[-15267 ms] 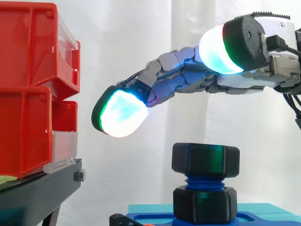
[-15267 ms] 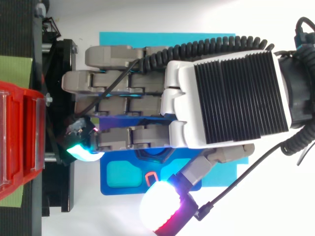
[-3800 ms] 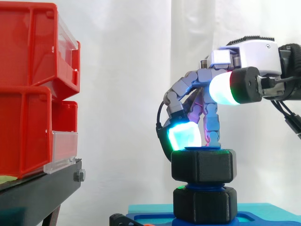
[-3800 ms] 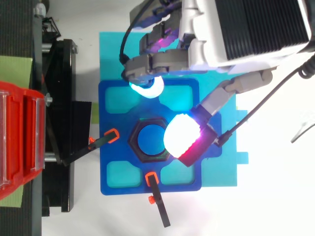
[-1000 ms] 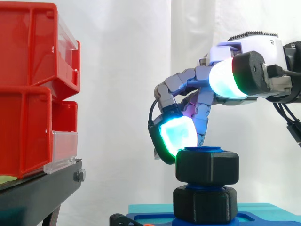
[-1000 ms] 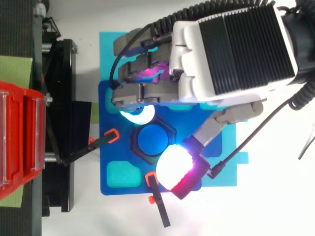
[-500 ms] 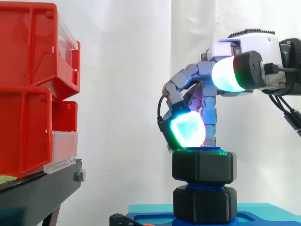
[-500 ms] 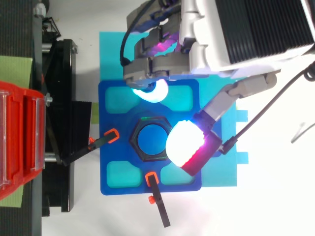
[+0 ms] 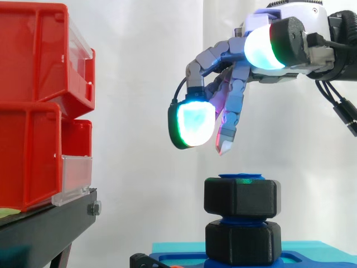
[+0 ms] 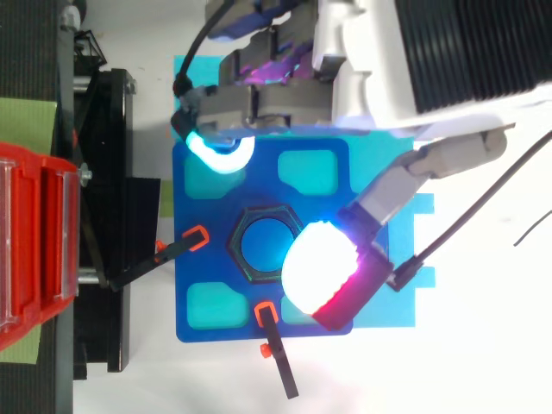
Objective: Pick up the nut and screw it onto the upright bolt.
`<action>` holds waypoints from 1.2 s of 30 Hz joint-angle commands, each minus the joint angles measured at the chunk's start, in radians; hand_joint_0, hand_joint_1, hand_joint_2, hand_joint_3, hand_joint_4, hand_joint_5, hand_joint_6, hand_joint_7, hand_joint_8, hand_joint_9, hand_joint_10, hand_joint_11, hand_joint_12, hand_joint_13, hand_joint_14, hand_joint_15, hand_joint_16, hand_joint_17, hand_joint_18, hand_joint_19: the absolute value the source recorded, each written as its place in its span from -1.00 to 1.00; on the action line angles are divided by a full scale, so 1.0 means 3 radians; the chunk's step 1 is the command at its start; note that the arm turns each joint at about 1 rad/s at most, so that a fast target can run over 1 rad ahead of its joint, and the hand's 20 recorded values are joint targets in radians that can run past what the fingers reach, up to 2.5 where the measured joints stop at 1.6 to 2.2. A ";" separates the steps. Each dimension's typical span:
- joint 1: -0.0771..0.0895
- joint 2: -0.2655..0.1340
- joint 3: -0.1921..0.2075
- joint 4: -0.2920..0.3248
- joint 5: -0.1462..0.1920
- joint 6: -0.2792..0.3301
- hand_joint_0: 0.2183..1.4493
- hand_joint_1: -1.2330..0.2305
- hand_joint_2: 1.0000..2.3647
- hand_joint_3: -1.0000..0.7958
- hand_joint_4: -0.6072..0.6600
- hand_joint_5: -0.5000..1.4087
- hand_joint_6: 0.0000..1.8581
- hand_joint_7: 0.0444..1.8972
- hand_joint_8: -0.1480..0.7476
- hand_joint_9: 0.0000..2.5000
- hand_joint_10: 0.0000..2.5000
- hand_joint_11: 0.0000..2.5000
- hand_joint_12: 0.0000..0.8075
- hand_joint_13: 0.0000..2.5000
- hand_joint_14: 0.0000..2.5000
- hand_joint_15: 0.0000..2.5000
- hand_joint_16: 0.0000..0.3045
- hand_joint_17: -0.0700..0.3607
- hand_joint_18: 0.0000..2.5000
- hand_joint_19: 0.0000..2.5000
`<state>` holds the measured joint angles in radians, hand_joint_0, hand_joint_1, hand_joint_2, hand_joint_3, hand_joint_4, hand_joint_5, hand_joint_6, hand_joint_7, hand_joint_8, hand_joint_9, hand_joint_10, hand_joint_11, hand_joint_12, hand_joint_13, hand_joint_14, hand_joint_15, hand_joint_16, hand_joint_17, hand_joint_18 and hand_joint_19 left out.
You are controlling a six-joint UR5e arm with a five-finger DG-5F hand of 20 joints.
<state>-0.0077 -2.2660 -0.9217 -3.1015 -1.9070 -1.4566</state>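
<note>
black nut (image 9: 240, 196), blue bolt (image 10: 263, 245), red bins (image 9: 33, 56)

Robot lab, white curtain (image 9: 145, 111), stacked red bins (image 9: 33, 111)

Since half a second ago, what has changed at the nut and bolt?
The hand has risen off the nut and hangs clear above it, fingers loosely open, holding nothing. The nut stays threaded on the bolt. Red bins and blue base are unchanged.
</note>
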 commanded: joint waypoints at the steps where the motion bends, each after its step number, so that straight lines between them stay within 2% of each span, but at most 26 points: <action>1: 0.0056 -0.0004 -0.0144 0.0209 0.0078 0.0115 -0.51 0.48 -1.00 -0.44 0.37 -0.56 -0.46 -0.11 -0.04 -0.07 -1.00 -1.00 -0.40 -0.30 -1.00 -0.98 -0.81 -0.38 -0.52 -0.90; 3: 0.0097 0.0001 -0.0226 0.0332 0.0113 0.0207 -0.51 0.48 -1.00 -0.44 0.36 -0.56 -0.46 -0.13 -0.03 -0.09 -1.00 -1.00 -0.39 -0.31 -1.00 -0.98 -0.81 -0.38 -0.53 -0.90; 7: 0.0133 0.0001 -0.0297 0.0414 0.0139 0.0248 -0.52 0.49 -1.00 -0.44 0.35 -0.57 -0.46 -0.17 -0.04 -0.10 -1.00 -1.00 -0.39 -0.33 -1.00 -0.98 -0.81 -0.37 -0.55 -0.90; 12: 0.0169 0.0001 -0.0308 0.0408 0.0154 0.0248 -0.52 0.49 -1.00 -0.44 0.33 -0.58 -0.46 -0.22 -0.06 -0.13 -1.00 -1.00 -0.37 -0.36 -1.00 -0.99 -0.81 -0.37 -0.57 -0.91; 17: 0.0169 -0.0004 -0.0313 0.0347 0.0154 0.0238 -0.53 0.51 -1.00 -0.44 0.32 -0.59 -0.46 -0.28 -0.07 -0.19 -1.00 -1.00 -0.34 -0.40 -1.00 -1.00 -0.80 -0.35 -0.62 -0.94; 23: 0.0169 -0.0004 -0.0420 0.0434 0.0154 0.0243 -0.54 0.51 -1.00 -0.44 0.32 -0.59 -0.46 -0.28 -0.06 -0.19 -1.00 -1.00 -0.33 -0.41 -1.00 -1.00 -0.80 -0.35 -0.63 -0.94; 30: 0.0169 -0.0004 -0.0425 0.0429 0.0149 0.0238 -0.54 0.51 -1.00 -0.44 0.34 -0.58 -0.46 -0.23 -0.05 -0.19 -1.00 -1.00 -0.34 -0.41 -1.00 -1.00 -0.80 -0.35 -0.64 -0.94; 36: 0.0138 0.0001 -0.0425 0.0383 0.0139 0.0217 -0.53 0.51 -1.00 -0.44 0.37 -0.55 -0.46 -0.12 -0.04 -0.18 -1.00 -1.00 -0.34 -0.40 -1.00 -1.00 -0.80 -0.35 -0.63 -0.94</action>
<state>0.0383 -2.2668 -1.0489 -2.9796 -1.8640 -1.3876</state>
